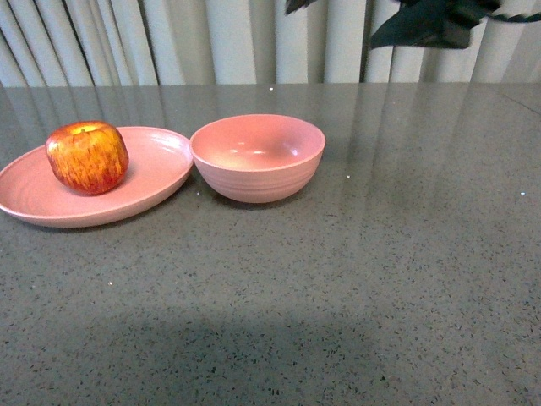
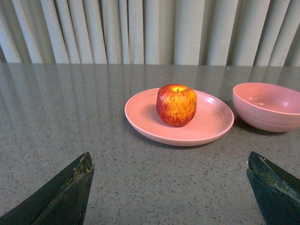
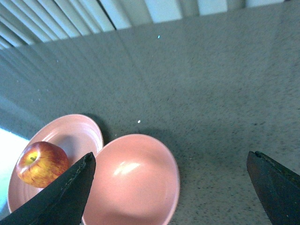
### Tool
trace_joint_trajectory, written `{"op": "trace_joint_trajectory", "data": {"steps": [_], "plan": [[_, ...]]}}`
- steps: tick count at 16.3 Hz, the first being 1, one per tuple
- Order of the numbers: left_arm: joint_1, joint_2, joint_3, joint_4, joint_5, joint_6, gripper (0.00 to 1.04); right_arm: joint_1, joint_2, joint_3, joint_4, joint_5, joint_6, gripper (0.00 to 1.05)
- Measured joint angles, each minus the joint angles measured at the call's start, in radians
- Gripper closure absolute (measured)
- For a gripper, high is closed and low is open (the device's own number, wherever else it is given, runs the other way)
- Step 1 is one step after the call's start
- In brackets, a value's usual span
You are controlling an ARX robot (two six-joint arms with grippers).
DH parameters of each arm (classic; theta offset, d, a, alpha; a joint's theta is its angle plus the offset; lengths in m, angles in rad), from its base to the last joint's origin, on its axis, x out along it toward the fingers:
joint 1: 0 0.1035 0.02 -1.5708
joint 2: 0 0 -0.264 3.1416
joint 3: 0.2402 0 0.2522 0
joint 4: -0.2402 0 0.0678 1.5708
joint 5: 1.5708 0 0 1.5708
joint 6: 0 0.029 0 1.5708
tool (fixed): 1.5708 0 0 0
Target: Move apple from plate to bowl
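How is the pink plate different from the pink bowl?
The plate is wide and shallow, while the bowl is narrower and deep. The plate holds the apple, while the bowl is empty. In the front view the plate sits to the left of the bowl. Both are matte pink and stand side by side on the grey table.

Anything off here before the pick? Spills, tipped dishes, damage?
Nothing stands out. The red-and-yellow streaked apple sits upright on the shallow pink plate. The deep pink bowl stands upright and empty right beside the plate. The grey speckled tabletop shows no spills or debris.
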Motion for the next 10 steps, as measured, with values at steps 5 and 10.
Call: {"op": "trace_joint_trajectory", "data": {"steps": [5,10], "plan": [[0.000,0.000,0.000,0.000,0.000,0.000,0.07,-0.141,-0.542,-0.568,0.349,0.074,-0.086,0.07],[0.000,0.000,0.000,0.000,0.000,0.000,0.07,-0.324,-0.974,-0.966,0.336,0.036,-0.147,0.07]]}}
